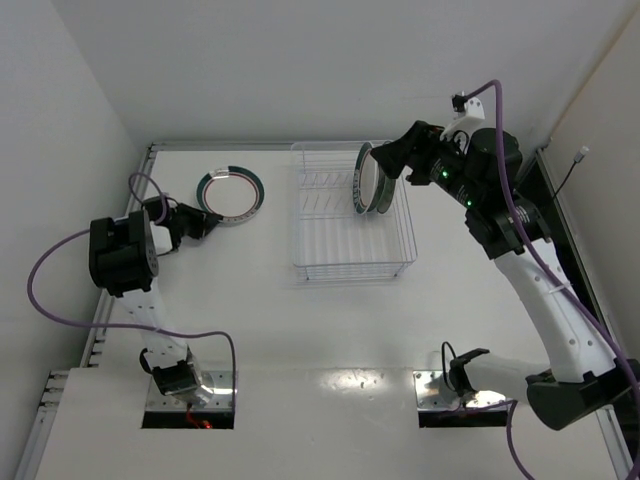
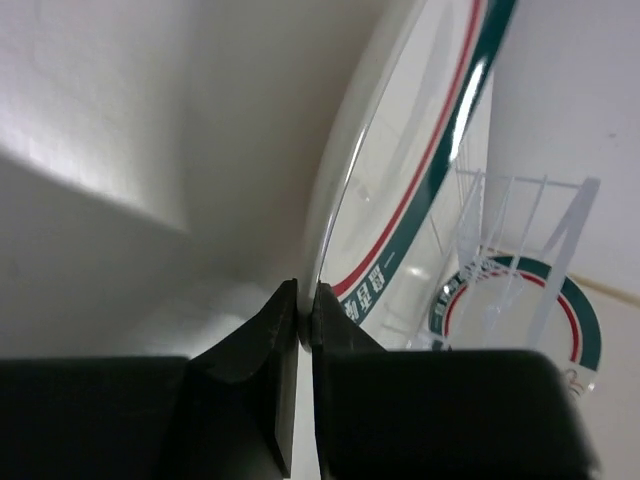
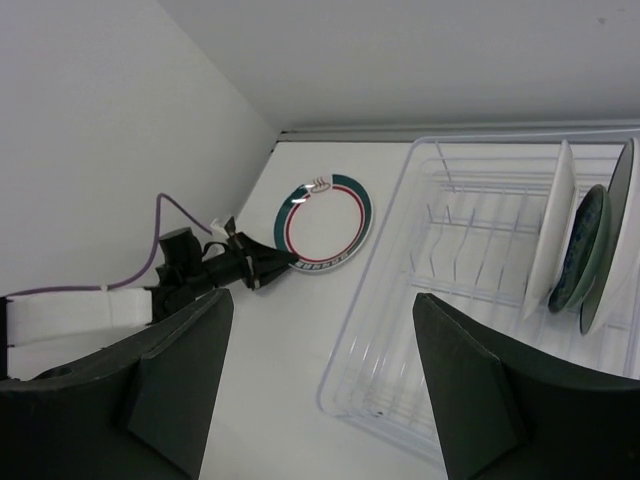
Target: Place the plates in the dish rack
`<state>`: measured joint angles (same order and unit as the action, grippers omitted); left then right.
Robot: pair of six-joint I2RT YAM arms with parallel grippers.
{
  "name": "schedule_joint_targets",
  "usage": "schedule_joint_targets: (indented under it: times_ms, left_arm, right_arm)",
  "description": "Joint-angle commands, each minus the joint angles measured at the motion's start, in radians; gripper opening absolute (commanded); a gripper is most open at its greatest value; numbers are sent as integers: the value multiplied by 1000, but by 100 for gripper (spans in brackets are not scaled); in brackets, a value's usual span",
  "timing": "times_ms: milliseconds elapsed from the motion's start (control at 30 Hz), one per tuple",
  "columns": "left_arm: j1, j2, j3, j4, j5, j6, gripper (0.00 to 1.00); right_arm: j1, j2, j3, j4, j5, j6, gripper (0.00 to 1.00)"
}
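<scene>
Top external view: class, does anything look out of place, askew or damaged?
Only the teal-rimmed plate: it lies on the table left of the dish rack, the left end effector shut on its rim. Nothing looks damaged or spilled.

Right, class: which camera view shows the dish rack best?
Top external: the whole dish rack shows from above. The right wrist view cuts it off at the right edge and behind a finger; the left wrist view catches only a few wires.

The plate [image 1: 232,191] at my black left fingers [image 2: 245,390] is showing white with a teal rim and thin red ring. The rack [image 1: 352,270] is gleaming clear white; the small plate [image 3: 580,250] is showing patterned teal.
</scene>
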<state>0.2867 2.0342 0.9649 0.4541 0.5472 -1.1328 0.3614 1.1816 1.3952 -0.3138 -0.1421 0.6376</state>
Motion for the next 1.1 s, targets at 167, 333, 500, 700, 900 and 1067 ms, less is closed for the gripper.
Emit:
schedule_joint_targets:
  times_ms: [167,333,500,700,900,1067]
  left_arm:
    - [25,-621,-216,-27,94,-64,0]
    - [25,-952,-239,1,124,-68,0]
    - [-71,-974,-330,202,224,-216,0]
    - [-225,-994,-380,184,166,-176,0]
    - [-332,-962,-371,215,138,-176,0]
    - [-441,-928,-333,224,89,-176,0]
  right_arm:
    - [-16,88,-39,168,-259,16,80]
    - [-16,196,-317,771,-569,282,96]
    - [-16,335,-473,1258,-695,514,96]
    - [17,335,-525,1443,-671,525,96]
    - [36,326,-524,1431,-671,491,96]
    - [45,348,-515,1397,-660,482,91]
